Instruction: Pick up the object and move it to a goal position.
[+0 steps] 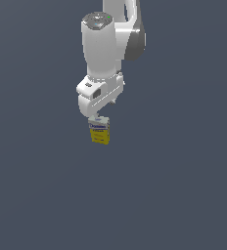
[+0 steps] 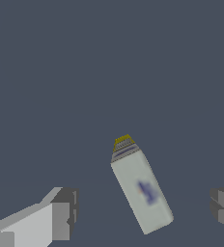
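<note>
Grey finger pads (image 2: 65, 212) fill the lower corners of the wrist view, one on a pale finger body, the other cut off by the frame edge so only its inner face shows. Between them, touching neither, sits the carton (image 2: 142, 193), seen from above: a white-grey top with a smudged blue mark, and a sliver of yellow at its far end. Open gaps of grey floor (image 2: 109, 72) show on both sides of the carton, so the claw is spread, not pinching anything.

From the exterior view, the gripper (image 1: 100, 116) hangs directly over the carton (image 1: 99, 132). Its fingertips are hard to separate from the carton's pale top there; one dark tip seems to end above and to the right of the box's upper edge. Below that, the blue label band and yellow lower part face the camera, the text too small to read. Whether the carton stands flat or slightly tilted cannot be told. The white arm (image 1: 103, 46) rises out of frame, its base hidden.
</note>
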Motion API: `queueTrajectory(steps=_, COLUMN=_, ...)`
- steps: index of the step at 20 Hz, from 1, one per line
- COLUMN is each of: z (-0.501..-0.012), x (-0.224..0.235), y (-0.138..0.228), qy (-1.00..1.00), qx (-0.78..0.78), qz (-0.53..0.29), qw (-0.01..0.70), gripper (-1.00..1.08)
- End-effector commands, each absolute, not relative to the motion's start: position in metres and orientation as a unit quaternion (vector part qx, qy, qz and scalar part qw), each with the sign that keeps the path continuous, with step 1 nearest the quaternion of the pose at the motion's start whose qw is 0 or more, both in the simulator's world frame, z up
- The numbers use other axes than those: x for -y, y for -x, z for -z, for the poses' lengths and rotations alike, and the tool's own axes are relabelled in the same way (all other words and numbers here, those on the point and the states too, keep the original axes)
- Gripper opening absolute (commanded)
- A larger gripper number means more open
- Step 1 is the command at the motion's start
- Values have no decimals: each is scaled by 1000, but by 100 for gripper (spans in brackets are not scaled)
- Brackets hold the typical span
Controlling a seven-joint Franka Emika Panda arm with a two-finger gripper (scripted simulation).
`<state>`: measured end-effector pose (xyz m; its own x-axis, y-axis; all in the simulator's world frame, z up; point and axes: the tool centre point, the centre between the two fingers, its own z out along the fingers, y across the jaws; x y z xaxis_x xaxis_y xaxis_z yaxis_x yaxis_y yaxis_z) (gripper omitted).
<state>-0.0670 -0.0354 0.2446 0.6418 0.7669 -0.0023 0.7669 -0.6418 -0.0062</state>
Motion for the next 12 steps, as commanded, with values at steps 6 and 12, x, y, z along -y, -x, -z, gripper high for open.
queueTrajectory(steps=6, z=-229, x=48, y=68, qy=867, qx=498, qz=-1, qw=2, gripper=100)
queueTrajectory(steps=12, z=-217, x=57, y=69, qy=833, qx=553, qz=-1, qw=1, gripper=100)
